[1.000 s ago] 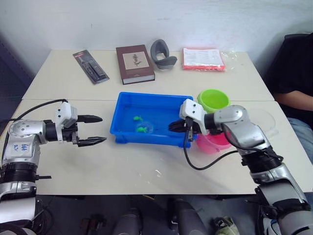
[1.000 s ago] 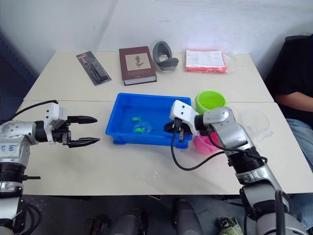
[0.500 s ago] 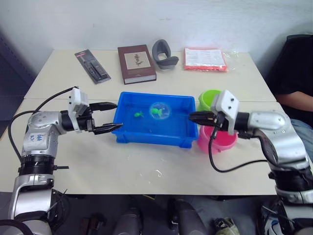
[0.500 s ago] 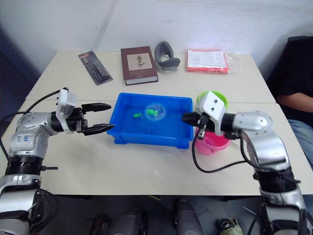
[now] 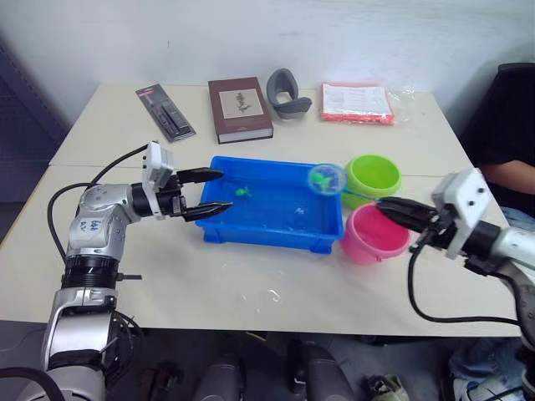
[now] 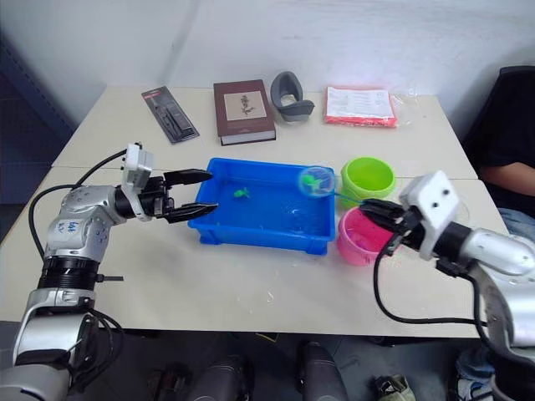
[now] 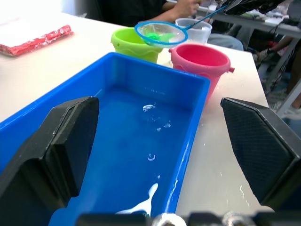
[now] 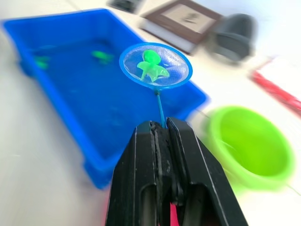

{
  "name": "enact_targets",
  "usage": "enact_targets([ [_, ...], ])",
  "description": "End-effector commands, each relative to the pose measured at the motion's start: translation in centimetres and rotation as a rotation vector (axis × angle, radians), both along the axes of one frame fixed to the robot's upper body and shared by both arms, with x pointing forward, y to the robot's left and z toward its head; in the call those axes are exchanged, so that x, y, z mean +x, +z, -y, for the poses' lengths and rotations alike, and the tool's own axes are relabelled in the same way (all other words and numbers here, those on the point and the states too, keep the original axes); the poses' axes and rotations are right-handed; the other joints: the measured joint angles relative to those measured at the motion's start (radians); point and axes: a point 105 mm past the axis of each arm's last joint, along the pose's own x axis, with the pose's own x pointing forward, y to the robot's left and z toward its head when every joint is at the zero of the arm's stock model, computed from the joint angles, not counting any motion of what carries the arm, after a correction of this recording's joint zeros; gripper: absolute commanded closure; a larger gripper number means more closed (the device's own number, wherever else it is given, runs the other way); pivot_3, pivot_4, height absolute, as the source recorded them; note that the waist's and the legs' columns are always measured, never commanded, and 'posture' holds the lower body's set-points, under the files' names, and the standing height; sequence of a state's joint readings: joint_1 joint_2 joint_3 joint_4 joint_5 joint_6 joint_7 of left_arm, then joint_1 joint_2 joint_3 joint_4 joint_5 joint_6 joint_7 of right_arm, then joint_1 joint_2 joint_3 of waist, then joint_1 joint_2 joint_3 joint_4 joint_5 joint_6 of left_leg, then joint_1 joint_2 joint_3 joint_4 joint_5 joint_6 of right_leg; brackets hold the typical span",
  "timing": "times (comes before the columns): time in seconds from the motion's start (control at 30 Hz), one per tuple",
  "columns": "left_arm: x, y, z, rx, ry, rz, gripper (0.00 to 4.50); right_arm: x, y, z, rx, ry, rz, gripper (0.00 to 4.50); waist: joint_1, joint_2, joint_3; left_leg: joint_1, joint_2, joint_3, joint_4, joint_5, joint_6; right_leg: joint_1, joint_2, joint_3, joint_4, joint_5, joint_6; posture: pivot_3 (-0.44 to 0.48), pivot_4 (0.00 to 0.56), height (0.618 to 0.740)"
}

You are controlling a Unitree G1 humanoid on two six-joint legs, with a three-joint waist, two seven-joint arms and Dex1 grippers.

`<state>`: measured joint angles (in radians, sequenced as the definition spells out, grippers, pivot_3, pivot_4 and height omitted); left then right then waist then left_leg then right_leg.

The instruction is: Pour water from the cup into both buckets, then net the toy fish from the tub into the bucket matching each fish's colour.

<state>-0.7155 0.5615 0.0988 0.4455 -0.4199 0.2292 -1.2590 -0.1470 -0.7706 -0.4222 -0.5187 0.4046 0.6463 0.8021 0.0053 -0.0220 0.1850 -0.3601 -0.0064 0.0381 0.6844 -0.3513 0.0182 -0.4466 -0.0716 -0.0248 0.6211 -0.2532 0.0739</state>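
With right gripper [image 8: 162, 129] fingers clamped on the net [image 8: 155, 66] handle, hoop up over the tub [image 5: 276, 234] far-right corner, just beside the green bucket [image 5: 373, 177] (one green fish [image 8: 151, 67] in the mesh). Left gripper [image 5: 209, 191] fingers spread wide, straddling the tub's left rim, holding nothing. Pink bucket [image 5: 374, 233] touching tub's right wall, another green fish [image 5: 243, 192] in the tub.

No text can be read with certainty. Blue handwritten marks stand on the left forearm [image 5: 89, 226] of the robot, too small to make out; the brown book [image 5: 241, 109] at the table's far edge bears an unreadable cover picture.
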Motion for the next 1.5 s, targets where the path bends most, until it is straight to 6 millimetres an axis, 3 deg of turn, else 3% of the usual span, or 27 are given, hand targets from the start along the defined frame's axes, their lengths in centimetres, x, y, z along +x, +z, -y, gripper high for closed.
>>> enact_targets([
  [0.03, 0.4, 1.4, 0.4, -0.021, 0.002, 0.053, 0.03, 0.3, 1.9, 3.9, -0.05, -0.164, 0.109, 4.5, 0.0, 0.0, 0.0, 0.0, 0.0, 0.0, 0.0, 0.0, 0.0, 0.0, 0.0, 0.0, 0.0, 0.0, 0.0, 0.0, 0.15, 0.74],
  [0.27, 0.1, 1.2, 1.1, -0.024, -0.027, 0.04, 0.03, 1.4, 0.8, 7.0, -0.211, -0.298, 0.186, 4.5, -0.004, 0.0, 0.0, 0.001, 0.0, 0.002, 0.0, 0.0, 0.0, 0.0, 0.001, 0.002, 0.0, 0.0, 0.0, 0.0, 0.15, 0.74],
  [0.5, -0.1, 1.0, 1.6, -0.026, -0.047, 0.032, 0.03, 2.8, 0.1, 7.2, -0.375, -0.332, 0.289, 4.5, -0.006, 0.0, 0.0, 0.002, 0.0, 0.002, 0.0, 0.0, 0.0, 0.0, 0.002, 0.003, 0.001, 0.0, 0.0, 0.0, 0.15, 0.74],
  [0.7, -0.1, 1.0, 1.8, -0.03, -0.053, 0.033, 0.03, 3.7, -1.5, 7.0, -0.906, -0.218, 0.41, 4.5, -0.006, 0.0, 0.0, 0.002, 0.0, 0.003, 0.0, 0.0, 0.0, 0.0, 0.002, 0.003, 0.001, 0.0, 0.0, 0.0, 0.15, 0.74],
  [0.83, -0.2, 1.0, 2.0, -0.032, -0.058, 0.036, 0.03, 3.9, -0.4, 6.9, -1.128, -0.205, 0.576, 4.5, -0.006, 0.0, 0.0, 0.002, 0.0, 0.003, 0.0, 0.001, -0.001, 0.0, 0.002, 0.003, 0.0, 0.0, 0.0, 0.0, 0.15, 0.74],
  [1.2, -0.4, 0.7, 2.7, -0.04, -0.075, 0.05, 0.03, 4.3, -0.6, 5.9, -1.338, -0.042, 0.712, 4.5, -0.009, 0.0, 0.0, 0.003, 0.0, 0.004, 0.0, 0.001, -0.001, 0.0, 0.003, 0.005, 0.001, 0.0, 0.0, 0.0, 0.15, 0.74],
  [1.4, -0.2, 0.7, 2.7, -0.037, -0.072, 0.066, 0.03, 4.7, -0.1, 5.9, -1.353, -0.038, 0.72, 4.5, -0.008, 0.0, 0.0, 0.003, 0.001, 0.005, 0.0, 0.001, -0.001, 0.001, 0.005, 0.006, 0.001, 0.0, 0.0, 0.0, 0.15, 0.74],
  [1.5, -0.2, 0.6, 2.5, -0.03, -0.068, 0.071, 0.03, 4.7, 0.1, 5.8, -1.256, -0.064, 0.693, 4.5, -0.008, 0.0, 0.0, 0.003, 0.001, 0.005, 0.0, 0.001, -0.001, 0.001, 0.005, 0.006, 0.001, 0.0, 0.0, 0.0, 0.15, 0.74],
])
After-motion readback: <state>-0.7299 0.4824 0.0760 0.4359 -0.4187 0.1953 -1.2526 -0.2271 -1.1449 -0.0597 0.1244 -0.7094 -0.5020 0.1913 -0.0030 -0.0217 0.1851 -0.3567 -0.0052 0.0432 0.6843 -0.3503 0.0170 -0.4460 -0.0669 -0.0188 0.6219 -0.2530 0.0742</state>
